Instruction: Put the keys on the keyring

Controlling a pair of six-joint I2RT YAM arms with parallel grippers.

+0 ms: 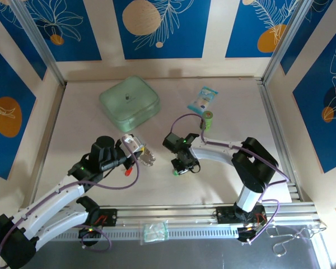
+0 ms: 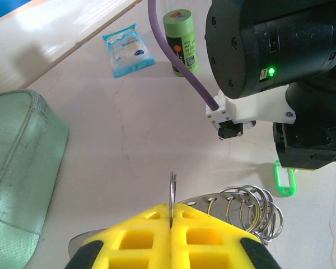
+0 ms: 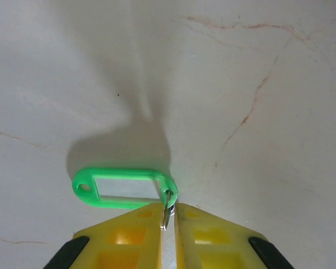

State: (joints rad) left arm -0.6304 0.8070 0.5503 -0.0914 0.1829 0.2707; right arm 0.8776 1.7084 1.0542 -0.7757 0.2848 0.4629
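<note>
My left gripper (image 1: pixel 137 150) (image 2: pixel 172 208) is shut on a thin metal loop of the keyring (image 2: pixel 172 188), held well above the table. A bunch of silvery split rings (image 2: pixel 257 210) (image 1: pixel 147 158) hangs off the keyring's right side. The green key (image 3: pixel 123 188) (image 1: pixel 176 172) (image 2: pixel 284 182) lies flat on the table. My right gripper (image 3: pixel 168 208) (image 1: pixel 182 167) points down at it, its yellow fingers not yet closed around the small metal loop at the key's right end, with a sliver of gap left. A small red key (image 1: pixel 127 172) lies beside my left arm.
A mint-green pouch (image 1: pixel 129 101) (image 2: pixel 17 168) sits at the back left. A blue packet (image 1: pixel 204 100) (image 2: pixel 127 50) and an upright green cylinder (image 1: pixel 209 119) (image 2: pixel 180 39) stand behind the right arm. The right arm (image 2: pixel 280 56) is close in front of my left gripper.
</note>
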